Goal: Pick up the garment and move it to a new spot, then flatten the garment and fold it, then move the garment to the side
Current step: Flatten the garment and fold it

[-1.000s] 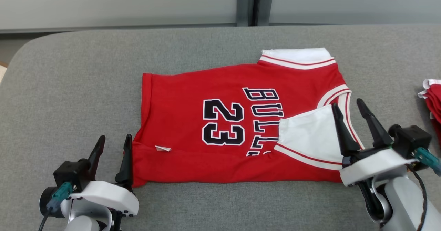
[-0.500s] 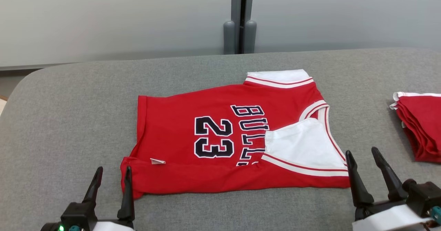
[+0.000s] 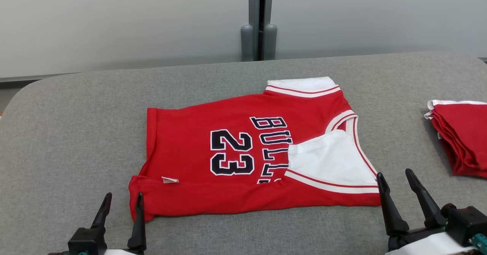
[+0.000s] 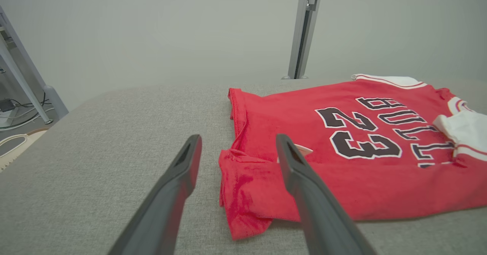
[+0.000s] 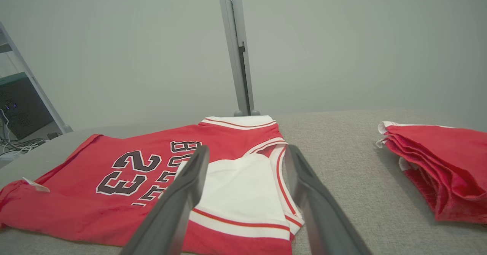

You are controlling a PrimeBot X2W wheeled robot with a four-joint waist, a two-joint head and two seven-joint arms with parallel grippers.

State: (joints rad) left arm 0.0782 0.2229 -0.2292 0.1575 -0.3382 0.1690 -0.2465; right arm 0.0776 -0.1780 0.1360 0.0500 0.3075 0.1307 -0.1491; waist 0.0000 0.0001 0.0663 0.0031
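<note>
Garment (image 3: 243, 152): a red jersey with black lettering, lying flat near the middle of the grey padded surface (image 3: 76, 133), hem toward the robot's left and neck toward its right. The near long edge is turned over onto the body as a strip running the full length. A small white label (image 3: 169, 179) shows at the seam of that strip. One white sleeve panel (image 3: 331, 160) is folded in over the end of the lettering. The far sleeve (image 3: 302, 84), also white, projects flat at the far edge. The near-left corner is rumpled and slightly bunched, as the left wrist view shows.

Left gripper (image 3: 123, 196): jaws parted wide, empty, poised just beside the rumpled near-left corner. Neither finger touches the cloth.

Right gripper (image 3: 393, 173): jaws parted wide, empty, just beside the near-right corner at the striped sleeve edge.

Other items: a stack of folded red cloth (image 3: 462, 137) lies well apart on the right of the surface. A grey post (image 3: 258, 38) stands behind the far edge.

Assessment: the folding step appears to be in hand, with one lengthwise fold laid and the far side not yet turned in. The next move likely calls for both grippers to take matching corners, close on all layers and carry them over evenly. The bunched left corner wants smoothing first, or the crease may run crooked. The move to the side is not yet done.
</note>
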